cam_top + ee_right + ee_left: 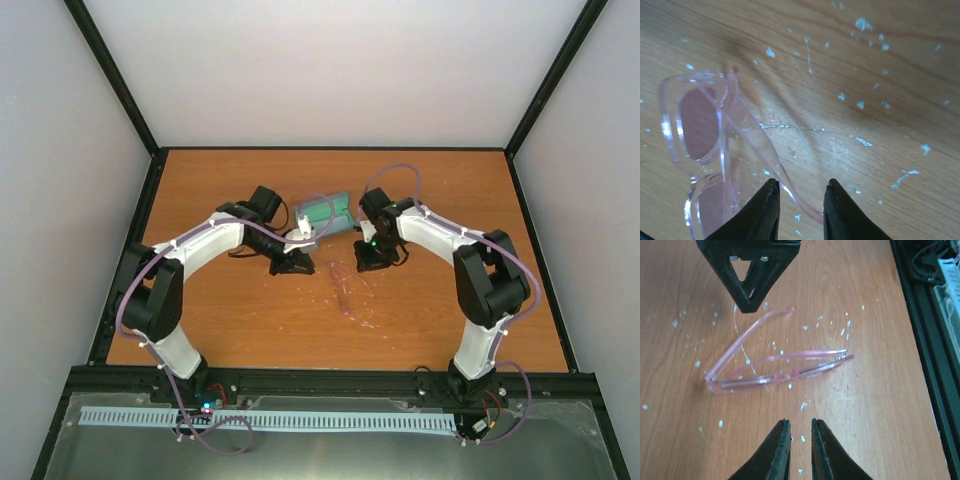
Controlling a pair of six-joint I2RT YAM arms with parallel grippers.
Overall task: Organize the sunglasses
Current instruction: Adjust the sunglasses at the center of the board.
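The sunglasses point(350, 290), a thin translucent pink frame with the arms partly unfolded, lie on the wooden table between my two grippers. In the left wrist view the sunglasses point(775, 367) lie just beyond my left gripper point(800, 422), whose jaws stand a narrow gap apart and hold nothing. In the right wrist view the sunglasses point(705, 145) lie to the left, lenses standing on edge, and one slim arm runs down between the fingertips of my right gripper point(801, 185), which is open and not closed on it. In the top view the left gripper point(295, 266) and right gripper point(372, 262) hang low over the table.
A teal-green case point(326, 212) lies behind the grippers at mid-table. The table point(250, 320) is flecked with small pale specks. Black frame rails point(925, 340) run along the table's edges, and grey walls enclose the cell.
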